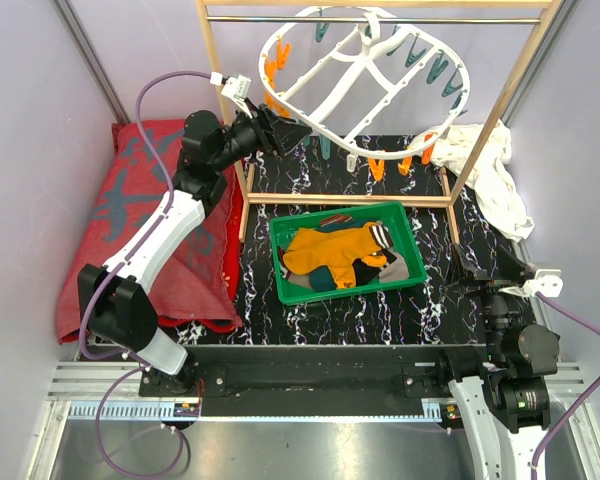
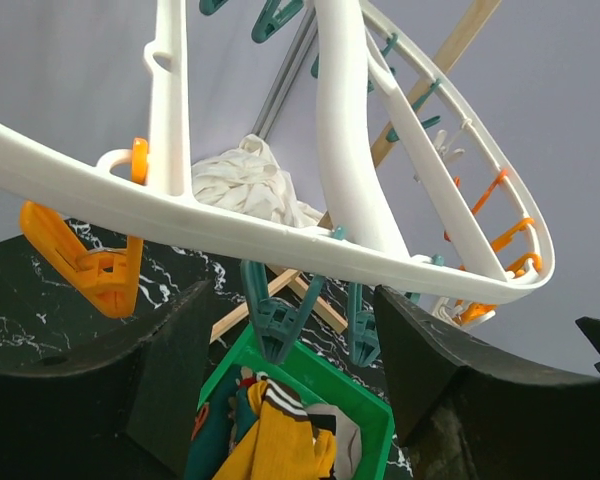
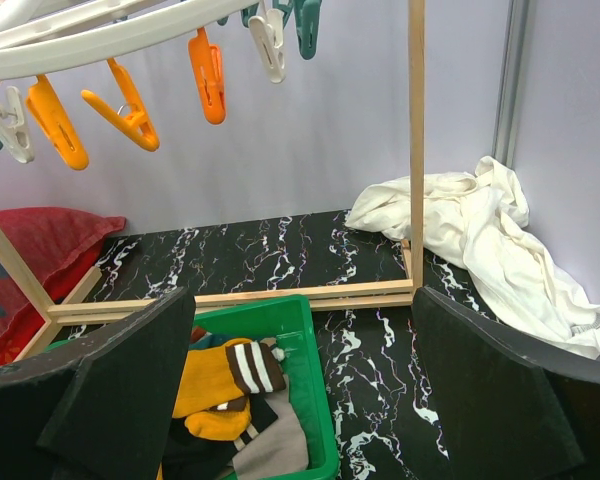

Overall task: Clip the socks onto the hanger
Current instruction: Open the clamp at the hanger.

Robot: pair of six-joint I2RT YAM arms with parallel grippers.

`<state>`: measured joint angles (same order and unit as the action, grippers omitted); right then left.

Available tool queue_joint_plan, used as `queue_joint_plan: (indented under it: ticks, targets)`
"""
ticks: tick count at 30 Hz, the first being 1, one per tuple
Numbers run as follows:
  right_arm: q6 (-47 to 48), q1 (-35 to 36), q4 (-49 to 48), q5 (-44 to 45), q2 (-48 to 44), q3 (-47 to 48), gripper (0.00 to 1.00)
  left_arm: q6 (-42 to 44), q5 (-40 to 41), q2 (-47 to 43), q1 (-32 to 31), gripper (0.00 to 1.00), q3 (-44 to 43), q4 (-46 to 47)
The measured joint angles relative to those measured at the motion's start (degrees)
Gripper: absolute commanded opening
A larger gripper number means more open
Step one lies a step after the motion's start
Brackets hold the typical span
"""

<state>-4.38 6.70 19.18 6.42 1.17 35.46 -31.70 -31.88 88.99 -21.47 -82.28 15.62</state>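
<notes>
One white peg hanger (image 1: pixel 365 85) hangs from the wooden rack (image 1: pixel 485 135), far side. One green tray (image 1: pixel 355 292), middle of the bench (image 1: pixel 310 322), holds the socks (image 1: pixel 345 255), heaped; count indeterminate. Left pincer (image 1: pixel 292 130): released, raised at the hanger's left rim. Right pincer (image 1: pixel 475 262): released, raised, right of the tray.

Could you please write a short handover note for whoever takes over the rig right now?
Left claw: open, raised at the left rim of the hanger, holding nothing.
Right claw: open, raised to the right of the green bin, empty.
Socks: all piled in the bin.
Done: no sock clipped yet.
Left: pick each sock and clip it to the pegs.
</notes>
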Motion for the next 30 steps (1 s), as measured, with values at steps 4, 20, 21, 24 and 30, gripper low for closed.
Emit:
queue_joint_plan:
  ticks: [4, 20, 21, 24, 30]
  targets:
    - [0.0, 0.0, 0.0, 0.0, 0.0, 0.0, 1.0, -0.3, -0.6, 0.0, 0.0, 0.65, 0.7, 2.3]
    - [0.0, 0.0, 0.0, 0.0, 0.0, 0.0, 1.0, -2.7, -3.1, 0.0, 0.2, 0.63, 5.3, 9.8]
    - [0.0, 0.0, 0.0, 0.0, 0.0, 0.0, 1.0, -2.7, -3.1, 0.0, 0.2, 0.63, 5.6, 10.0]
    - [0.0, 0.0, 0.0, 0.0, 0.0, 0.0, 1.0, -2.6, -3.2, 0.0, 0.3, 0.63, 5.9, 10.1]
    - [0.0, 0.0, 0.0, 0.0, 0.0, 0.0, 1.0, -2.6, -3.3, 0.0, 0.4, 0.63, 5.9, 10.6]
